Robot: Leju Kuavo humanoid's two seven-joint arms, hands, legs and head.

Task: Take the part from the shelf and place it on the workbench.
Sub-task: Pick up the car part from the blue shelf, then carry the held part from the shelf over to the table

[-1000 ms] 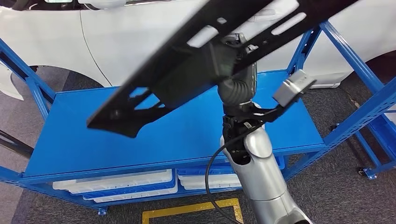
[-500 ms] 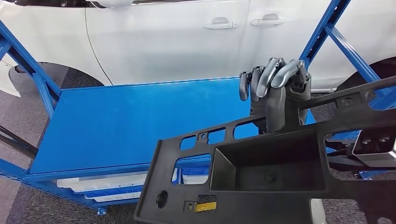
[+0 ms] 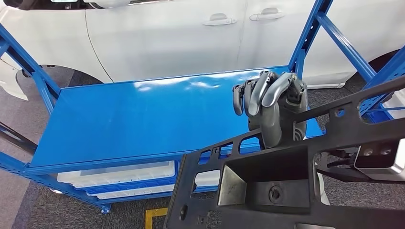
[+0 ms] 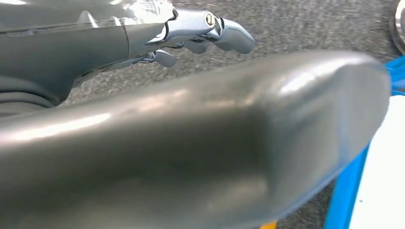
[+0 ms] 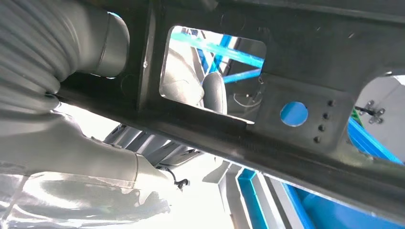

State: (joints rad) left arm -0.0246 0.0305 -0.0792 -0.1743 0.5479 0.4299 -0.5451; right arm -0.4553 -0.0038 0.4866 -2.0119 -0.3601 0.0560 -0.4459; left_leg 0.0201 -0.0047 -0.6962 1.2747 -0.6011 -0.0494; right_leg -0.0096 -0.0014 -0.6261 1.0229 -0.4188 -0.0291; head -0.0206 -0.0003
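Note:
The part is a large black plastic panel (image 3: 286,186) with a box-shaped recess and several cut-outs. It hangs in the air at the lower right of the head view, off the front right corner of the blue shelf top (image 3: 133,119). My right hand (image 3: 270,105) grips its upper rail, fingers curled over the top and thumb down the front. The right wrist view shows the panel's black frame (image 5: 286,95) close against that hand. My left hand (image 4: 191,119) hangs over grey floor, its fingers (image 4: 224,36) stretched out and holding nothing.
The shelf's blue uprights (image 3: 310,33) and braces rise at right and left. A white car (image 3: 167,38) stands right behind the shelf. White trays (image 3: 119,174) lie on the lower level. A yellow floor marking (image 3: 155,217) runs in front of the shelf.
The panel came down from high and tilted over the shelf to low at the right, nearer the camera, still in my right hand. The view has shifted a little too.

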